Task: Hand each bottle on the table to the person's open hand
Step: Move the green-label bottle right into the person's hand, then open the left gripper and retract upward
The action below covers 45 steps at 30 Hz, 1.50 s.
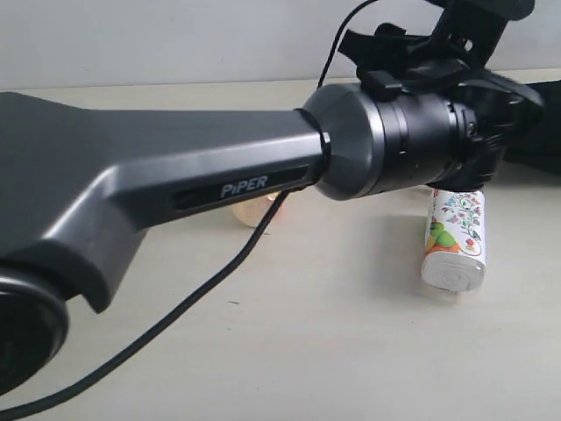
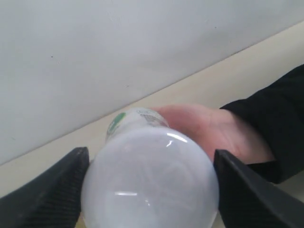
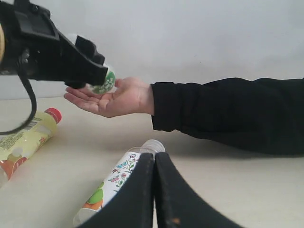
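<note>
My left gripper (image 2: 149,190) is shut on the clear bottle with the white-green label (image 2: 142,164), whose rounded base faces the wrist camera. In the right wrist view this bottle (image 3: 105,81) is held just above the fingers of the person's open hand (image 3: 114,97), palm up, with a black sleeve (image 3: 228,114). The floral bottle (image 1: 454,237) lies on the table (image 1: 351,333), just beyond my right gripper (image 3: 154,164), which is shut on nothing. The yellow bottle with a red cap (image 3: 26,140) lies on its side further off. The red-label bottle is out of view.
My left arm's grey link (image 1: 175,184) fills much of the exterior view, and its black cable (image 1: 175,316) trails over the table. A pale wall (image 3: 190,38) stands behind the table. A peach-coloured object (image 1: 254,210) peeks out under the arm.
</note>
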{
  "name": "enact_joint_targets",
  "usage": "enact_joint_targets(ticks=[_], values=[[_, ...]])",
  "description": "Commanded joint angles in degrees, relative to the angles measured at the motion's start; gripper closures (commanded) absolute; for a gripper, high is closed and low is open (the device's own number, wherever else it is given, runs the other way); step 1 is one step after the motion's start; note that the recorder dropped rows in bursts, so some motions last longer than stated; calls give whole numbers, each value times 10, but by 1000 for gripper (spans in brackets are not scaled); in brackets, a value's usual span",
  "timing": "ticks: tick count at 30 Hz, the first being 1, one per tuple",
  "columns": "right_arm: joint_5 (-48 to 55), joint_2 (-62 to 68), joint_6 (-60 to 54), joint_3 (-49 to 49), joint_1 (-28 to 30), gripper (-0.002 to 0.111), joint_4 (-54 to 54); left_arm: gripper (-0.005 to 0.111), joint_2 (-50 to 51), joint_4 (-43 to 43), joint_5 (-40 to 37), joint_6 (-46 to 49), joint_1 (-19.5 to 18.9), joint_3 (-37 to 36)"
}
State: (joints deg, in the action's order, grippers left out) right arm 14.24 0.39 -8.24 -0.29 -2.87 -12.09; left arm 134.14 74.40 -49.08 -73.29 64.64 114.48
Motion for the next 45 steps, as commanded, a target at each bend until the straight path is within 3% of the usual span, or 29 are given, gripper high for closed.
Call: enact_joint_targets(ticks=[1, 7, 21, 25, 35, 38, 45], values=[[-5, -4, -1, 3, 2, 108, 0, 107, 27, -4, 41, -32, -23, -2], [-5, -4, -1, 3, 2, 108, 0, 107, 52, -40, 77, -37, -41, -2], [-6, -4, -1, 3, 2, 108, 0, 105, 54, -62, 85, -32, -41, -2], [-6, -4, -1, 3, 2, 108, 0, 87, 54, -66, 85, -32, -41, -2], [-6, -4, -1, 3, 2, 108, 0, 18, 52, -96, 73, -9, -41, -2], [-6, -4, -1, 3, 2, 108, 0, 10, 42, -100, 46, -2, -40, -2], [-6, -4, -1, 3, 2, 108, 0, 9, 4, -148, 8, 61, -40, -2]])
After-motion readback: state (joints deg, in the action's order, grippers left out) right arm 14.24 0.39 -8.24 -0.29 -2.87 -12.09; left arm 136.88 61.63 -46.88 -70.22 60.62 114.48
